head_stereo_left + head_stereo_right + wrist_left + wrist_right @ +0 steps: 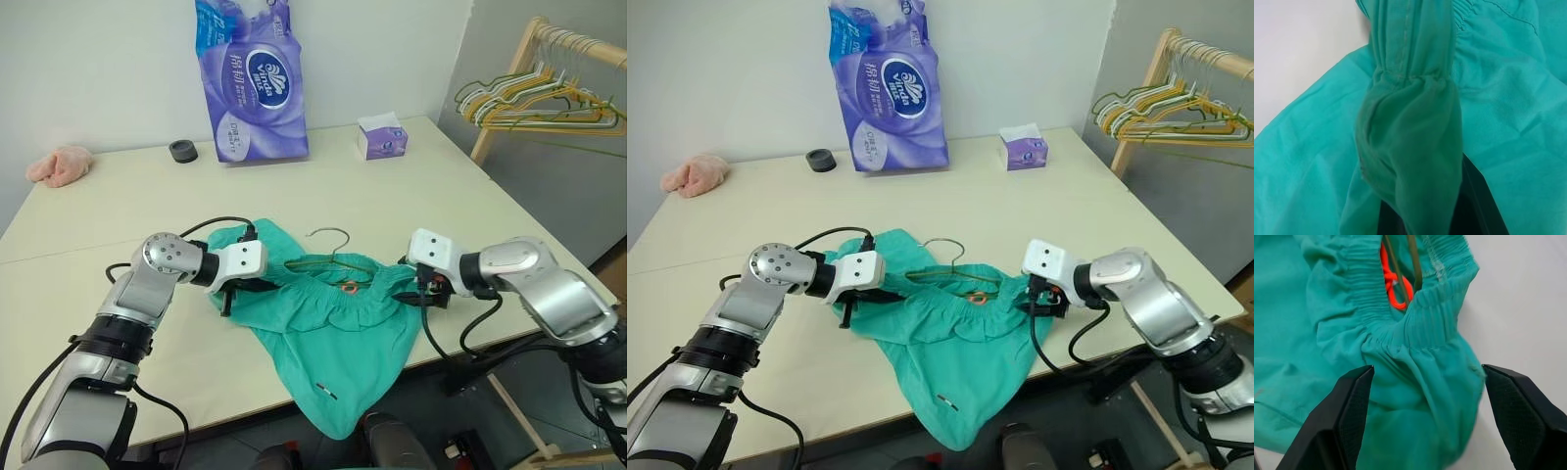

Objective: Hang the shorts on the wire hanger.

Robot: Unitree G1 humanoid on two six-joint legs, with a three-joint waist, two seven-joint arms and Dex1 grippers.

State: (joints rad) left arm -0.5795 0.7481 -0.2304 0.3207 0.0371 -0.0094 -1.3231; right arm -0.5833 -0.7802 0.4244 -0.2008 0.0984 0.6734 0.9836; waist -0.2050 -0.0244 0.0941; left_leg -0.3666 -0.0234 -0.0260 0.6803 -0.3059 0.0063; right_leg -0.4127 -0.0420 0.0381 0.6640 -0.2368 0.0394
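Your left gripper (227, 292) pinches the soft teal shorts (323, 333) at their gathered waistband. Your right gripper (1425, 416) gapes wide around bunched fabric, beside the thin wire hanger (330, 257).

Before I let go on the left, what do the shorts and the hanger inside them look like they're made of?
The shorts: thin, soft woven fabric, matte teal; they crease and bunch easily, with a gathered elastic waistband. The wire hanger: thin wire, probably metal, with a dull brass-olive finish; it holds its curved hook shape.

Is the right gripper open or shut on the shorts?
Open: the right gripper has its jaws spread wide, either side of the shorts' bunched waistband.
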